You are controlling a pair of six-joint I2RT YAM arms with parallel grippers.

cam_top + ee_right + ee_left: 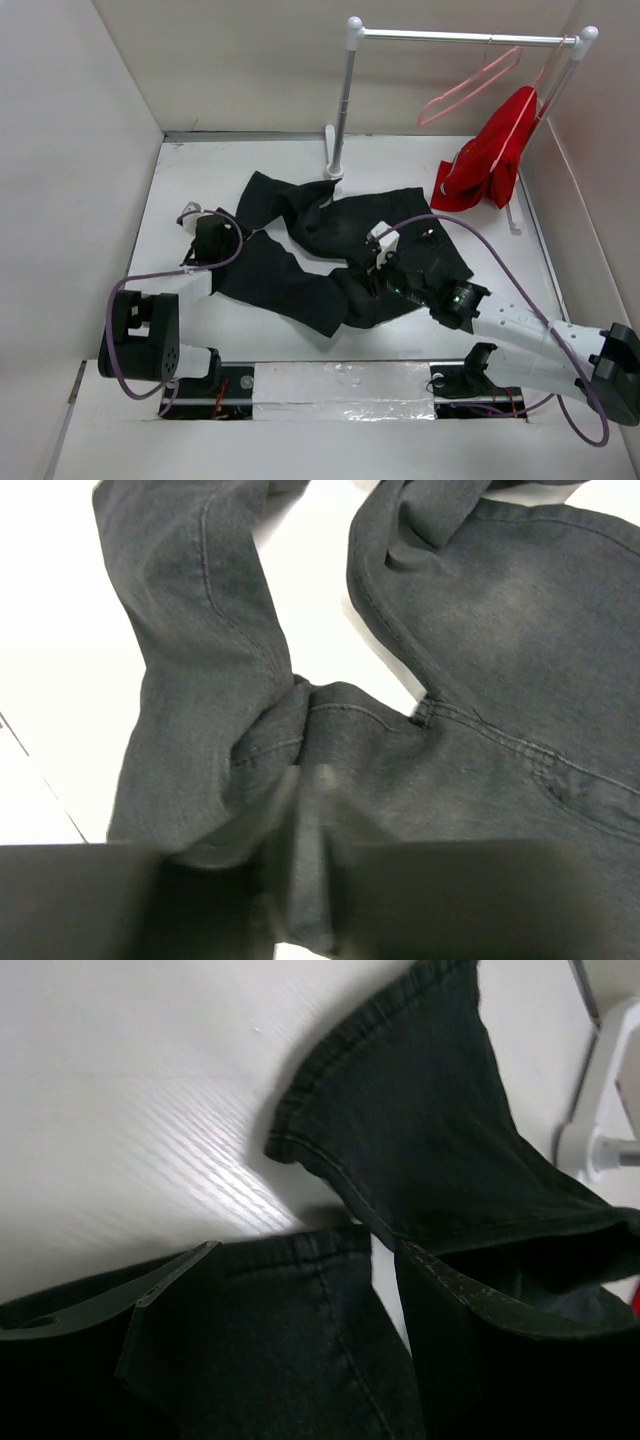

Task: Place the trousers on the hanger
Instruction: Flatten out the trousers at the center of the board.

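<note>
Two sets of fingers, both at the trousers (pixel 330 245).

- Right fingers (pixel 150 900): almost closed, with nothing between them, above the black cloth, close to where the seams meet.
- Left fingers (pixel 80 1315): one dark tip lies against the cloth beside a hemmed edge. The two stand well open.
- Trousers: black and crumpled, sprawled across the middle of the white counter (pixel 190 170). One part reaches the foot of the rack post (pixel 343 110).
- Hanger (pixel 468 85): pale pink and bare, hooked on the rack rail (pixel 450 36) at the far right, well apart from the trousers.
- Red garment (pixel 495 150): hangs at the right end of the same rail, beside the hanger.
</note>
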